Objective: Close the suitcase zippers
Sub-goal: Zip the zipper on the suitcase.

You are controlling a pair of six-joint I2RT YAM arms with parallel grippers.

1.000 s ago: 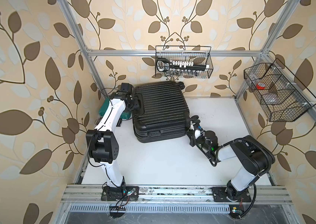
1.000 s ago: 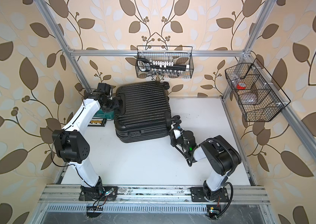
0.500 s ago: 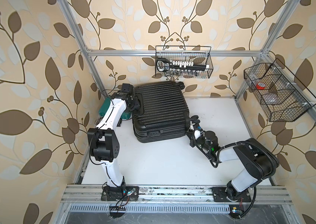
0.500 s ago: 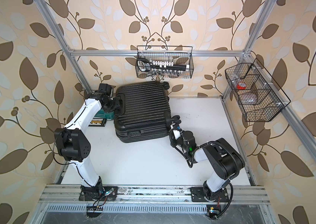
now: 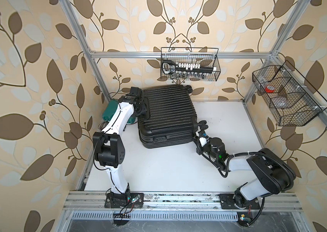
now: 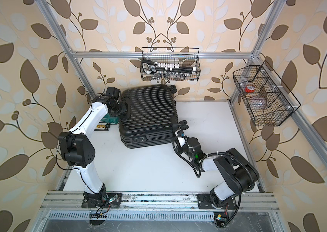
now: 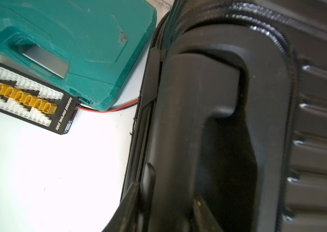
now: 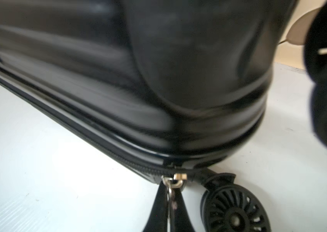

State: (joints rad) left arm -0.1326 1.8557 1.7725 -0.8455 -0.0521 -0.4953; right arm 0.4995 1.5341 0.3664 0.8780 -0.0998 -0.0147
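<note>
At the back of the worktop [image 5: 178,166] the suitcase [image 5: 168,112] lies flat, halves together. The right tool [image 8: 170,193] is pinched on a zipper pull [image 8: 175,180] at the near corner by a wheel [image 8: 236,213]; next it likely must draw it steadily along the track [image 8: 146,169]. The left tool [image 7: 166,211] straddles the side handle [image 7: 188,120], though whether it clamps I cannot tell; the track's far run and any second pull are hidden.

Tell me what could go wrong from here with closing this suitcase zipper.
1. The right gripper pinches only the thin zipper pull at the suitcase corner beside a wheel; it may slip out or jam on the curve.
2. If the left gripper holds the side handle loosely, the suitcase could slide into the teal tool case.
</note>
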